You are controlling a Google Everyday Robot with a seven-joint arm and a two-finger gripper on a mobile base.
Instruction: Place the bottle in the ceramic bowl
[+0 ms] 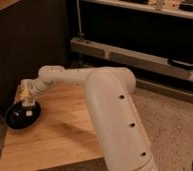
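- End effector (28, 103) at far left of frame, pointed down, right over near rim of ceramic bowl (21, 117).
- Couldn't tell whether end effector apart, together or clamped on anything.
- Bowl: shallow, round, glossy black, sat on left edge of wooden table (65, 135), toward back left corner.
- Bottle (26, 92): only a pale, whitish shape visible at the end effector, just above bowl; label and cap not made out. Couldn't tell if gripped or resting inside the bowl.
- A few light glints seen inside bowl; unclear whether reflections or part of bottle.
- White arm (112, 115) filled centre of frame: thick upper segment rose from bottom right, narrowed at elbow near mid-frame, then forearm ran left and down to wrist above bowl.
- Arm shadow lay across tabletop, diagonal, right of bowl.
- Table: light bamboo-type top, grain running lengthwise, stood on speckled floor (175, 130).
- Dark panel (30, 45) behind table on left.
- Metal shelving unit (140, 55) in background w/ pale lower rail; dark handle-like item (182, 64) at right end of it.
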